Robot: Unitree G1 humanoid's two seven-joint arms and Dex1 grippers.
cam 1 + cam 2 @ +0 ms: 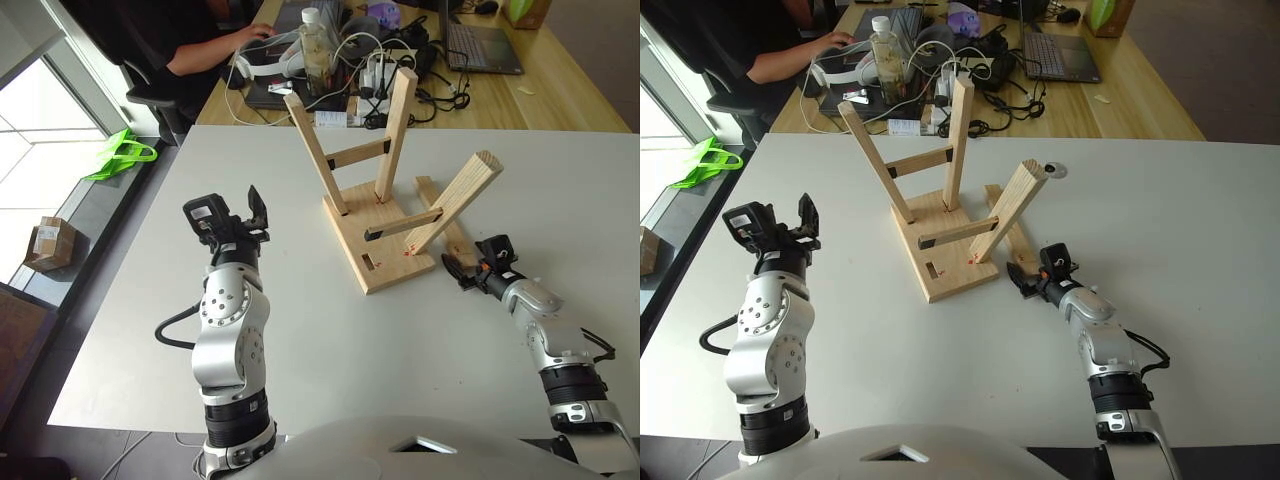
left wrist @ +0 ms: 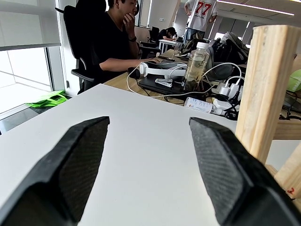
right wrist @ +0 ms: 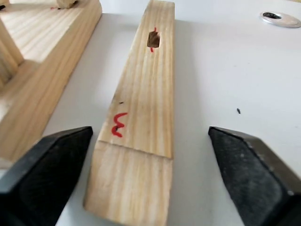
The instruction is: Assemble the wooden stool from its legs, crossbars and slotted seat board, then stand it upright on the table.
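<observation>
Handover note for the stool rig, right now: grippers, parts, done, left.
Left gripper: open, empty, over the table left of the seat board.
Right gripper: open, straddling the end of the loose leg, which lies flat beside the board.
Done: two legs joined by a crossbar stand in the board; a third leg leans tilted with a second crossbar.
Left: fit loose leg, straighten, stand upright.

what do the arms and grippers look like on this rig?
Silver-grey rounded shells with black joint bands on left arm and right arm. A black cable loops beside the left forearm. Black left gripper and right gripper, each two wedge-shaped fingers, textured.
</observation>
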